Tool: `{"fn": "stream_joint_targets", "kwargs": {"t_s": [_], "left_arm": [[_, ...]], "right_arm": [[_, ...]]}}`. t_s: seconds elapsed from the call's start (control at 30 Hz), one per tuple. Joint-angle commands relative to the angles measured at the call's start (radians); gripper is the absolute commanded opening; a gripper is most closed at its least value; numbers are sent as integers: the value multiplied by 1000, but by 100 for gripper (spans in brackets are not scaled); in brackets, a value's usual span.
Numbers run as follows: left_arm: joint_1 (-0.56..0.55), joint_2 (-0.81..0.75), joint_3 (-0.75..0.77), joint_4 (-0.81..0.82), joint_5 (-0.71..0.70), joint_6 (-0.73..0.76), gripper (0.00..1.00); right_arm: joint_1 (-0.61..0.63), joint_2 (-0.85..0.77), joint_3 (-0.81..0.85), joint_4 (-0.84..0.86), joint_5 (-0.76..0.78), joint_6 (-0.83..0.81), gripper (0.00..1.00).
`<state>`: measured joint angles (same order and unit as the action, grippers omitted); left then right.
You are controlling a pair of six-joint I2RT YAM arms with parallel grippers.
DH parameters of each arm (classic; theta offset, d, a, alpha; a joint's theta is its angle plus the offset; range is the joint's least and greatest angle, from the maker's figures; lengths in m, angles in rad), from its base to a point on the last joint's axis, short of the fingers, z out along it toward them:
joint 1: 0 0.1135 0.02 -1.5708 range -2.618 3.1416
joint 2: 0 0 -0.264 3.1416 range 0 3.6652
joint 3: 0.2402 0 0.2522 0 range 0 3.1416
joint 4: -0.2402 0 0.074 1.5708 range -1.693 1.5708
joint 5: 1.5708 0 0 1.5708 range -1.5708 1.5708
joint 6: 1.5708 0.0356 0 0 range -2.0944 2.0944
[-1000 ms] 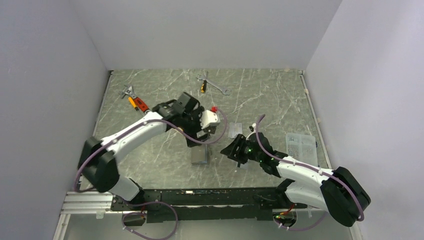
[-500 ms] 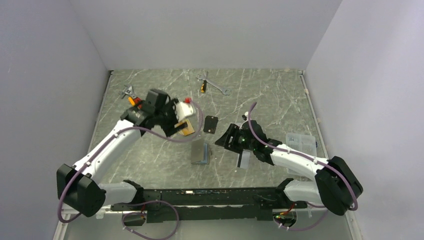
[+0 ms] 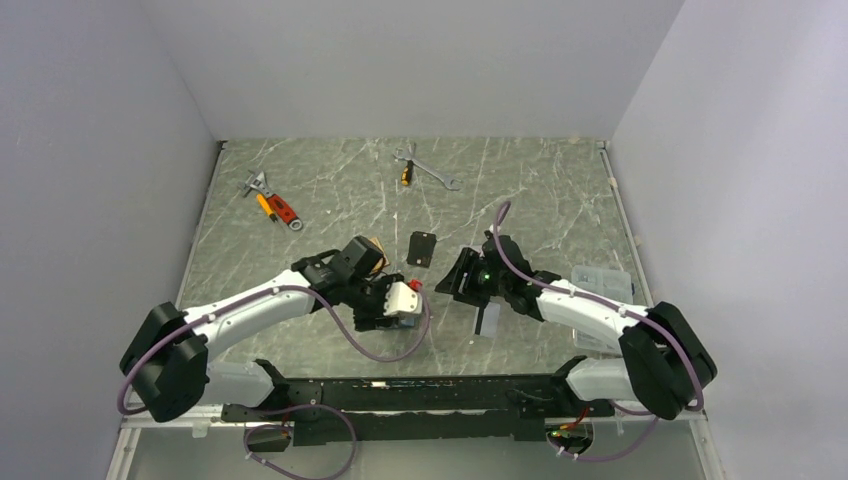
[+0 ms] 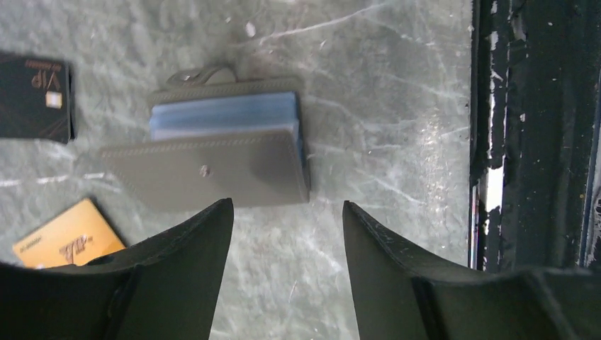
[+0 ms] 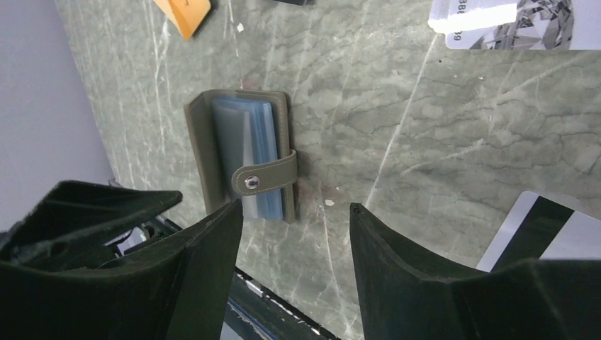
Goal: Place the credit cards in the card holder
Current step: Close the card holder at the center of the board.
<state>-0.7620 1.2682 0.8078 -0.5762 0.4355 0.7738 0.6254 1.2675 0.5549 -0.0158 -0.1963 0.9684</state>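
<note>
Left wrist view: we list the left pincer (image 4: 287,205), jaws apart and empty, its tips just short of the card holder (image 4: 212,166). The holder lies flat on the table (image 4: 397,85), taupe cover uppermost with a stud showing and blue pockets peeping out along its far edge. A black card (image 4: 34,106) and an orange card (image 4: 67,239) lie apart from it, the orange one near a finger. Right wrist view: the right pincer (image 5: 296,207), likewise parted and carrying nothing, looks down on the same holder. A strap with a snap crosses the blue pockets; whether it is fastened we cannot tell. A silver card (image 5: 507,25) lies at the far edge of this view, and a white card with a black stripe (image 5: 546,230) lies beside a finger. Top view: the left arm bends over the holder and hides most of it, and the right pincer stands near, between the black and the striped card. A clear box (image 3: 603,283) and a wrench (image 3: 432,172) lie well apart. All four cards are outside the holder. Handling note, our judgement: the step is opening and steadying the holder. We would have the left pincer free the strap and lift the cover by its loose edge rather than clamp the whole stack. It should keep the pockets facing the right arm, which takes each thin card by a short edge.
</note>
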Motion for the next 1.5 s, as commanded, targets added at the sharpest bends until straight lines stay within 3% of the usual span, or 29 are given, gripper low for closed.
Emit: {"fn": "stream_joint_targets", "kwargs": {"t_s": [0.0, 0.23, 0.63, 0.83, 1.0, 1.47], "left_arm": [[-71, 35, -25, 107, -12, 46, 63], [-191, 91, -71, 180, -137, 79, 59], [-198, 205, -27, 149, -227, 83, 40], [-203, 198, -30, 127, -235, 85, 30], [-203, 159, -52, 128, -246, 96, 16], [-204, 129, -50, 119, -241, 69, 10]], "right_arm": [[-10, 21, 58, -36, -31, -10, 59], [-22, 45, 95, -58, -62, -19, 58], [-22, 84, 142, -96, -107, -39, 54], [2, 112, 150, -87, -127, -39, 52], [34, 153, 178, -85, -139, -38, 50], [82, 348, 457, -370, -160, -165, 48]]}}
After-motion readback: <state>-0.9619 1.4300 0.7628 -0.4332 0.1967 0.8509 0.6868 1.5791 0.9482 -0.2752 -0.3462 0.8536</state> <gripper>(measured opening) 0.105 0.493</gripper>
